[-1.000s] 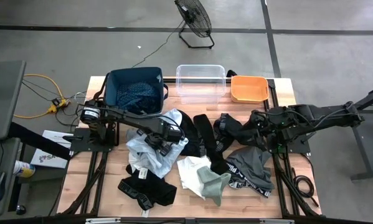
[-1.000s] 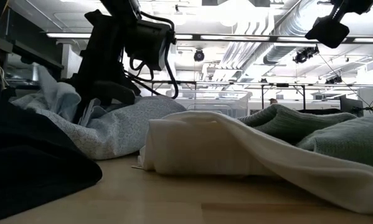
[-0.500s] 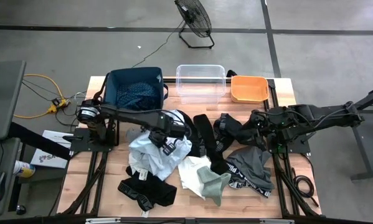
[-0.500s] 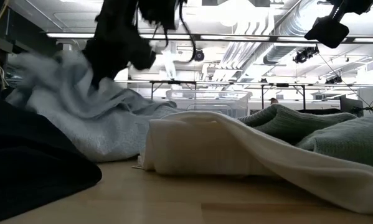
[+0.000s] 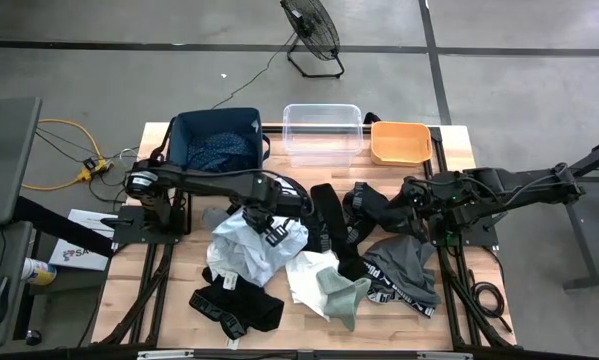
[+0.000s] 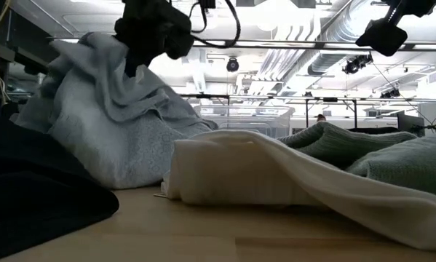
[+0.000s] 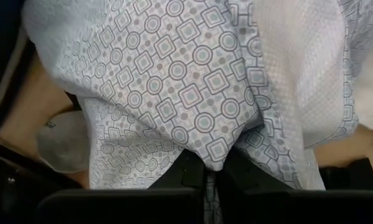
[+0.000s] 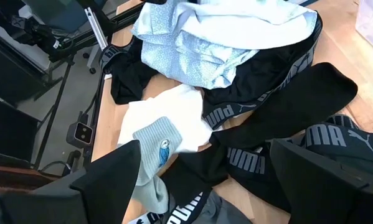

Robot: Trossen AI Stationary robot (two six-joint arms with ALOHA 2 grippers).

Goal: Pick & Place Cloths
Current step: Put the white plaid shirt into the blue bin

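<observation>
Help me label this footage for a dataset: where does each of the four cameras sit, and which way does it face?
High view: overhead, looking straight down on the table; both arms show.
Low view: at tabletop height, looking level across at the room; the left gripper lifts the pale blue shirt.
Left wrist view: on the left arm, looking past its shut fingers at the shirt they pinch.
Right wrist view: on the right arm, between open fingers, toward the cloth pile.
Shared: all four show the pale blue shirt.
</observation>
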